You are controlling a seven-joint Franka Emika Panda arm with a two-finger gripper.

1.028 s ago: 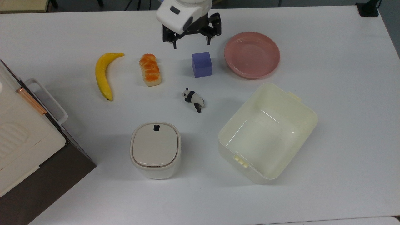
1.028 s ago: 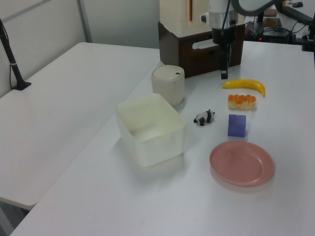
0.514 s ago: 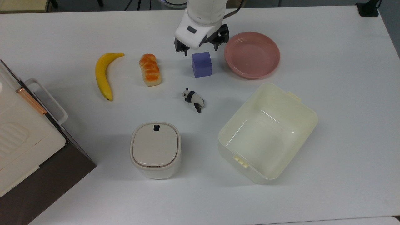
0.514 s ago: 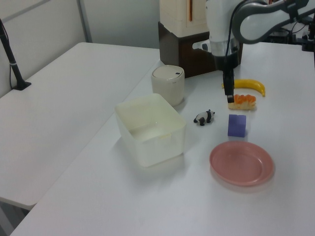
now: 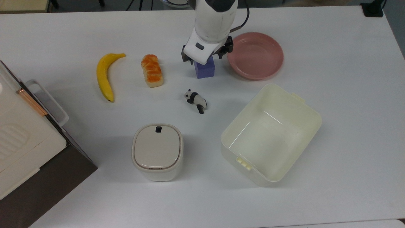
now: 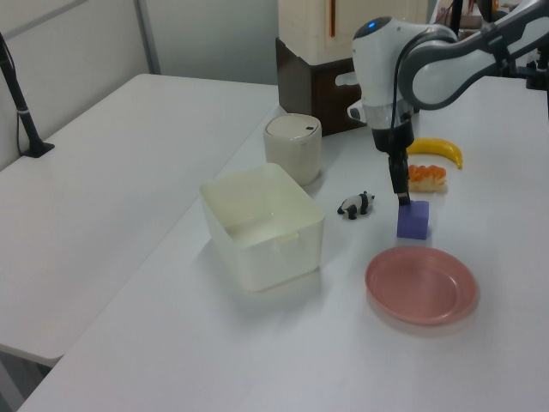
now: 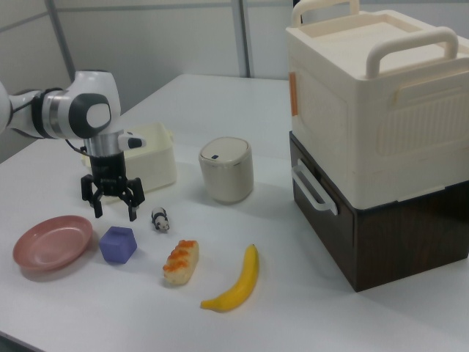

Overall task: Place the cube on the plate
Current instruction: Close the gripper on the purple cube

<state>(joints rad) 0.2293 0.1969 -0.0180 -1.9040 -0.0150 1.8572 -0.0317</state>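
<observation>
reaching for the pick, with nothing lifted yet. gripper (image 7: 112,206) spread wide and empty, fingers (image 7: 96,204) pointing down, hanging over the cube (image 7: 118,244) with the tips seemingly a little above its top face, though in the top view the wrist hides the contact zone, so exact height hard to judge. directly below the fingers, resting flat on the white table (image 5: 332,95): the purple-blue cube (image 5: 204,69), upright and untouched. just beyond one fingertip, on the top view's right: the pink plate (image 5: 255,55), close beside the cube but apart from it, bare inside. on the other side of the fingers, a bit farther out: the bread loaf toy (image 5: 152,70), then the banana (image 5: 105,74). nearer the camera in the top view, well apart from the fingers: the small panda figure (image 5: 196,99), the cream tub (image 5: 271,134) and the lidded round container (image 5: 157,152). next move, likely: straight descent so the fingers straddle two opposite faces of the cube, then a firm close, a lift high enough to pass the raised rim, and a short carry to the plate. main care: keeping the far finger off the plate's rim during the descent.
</observation>
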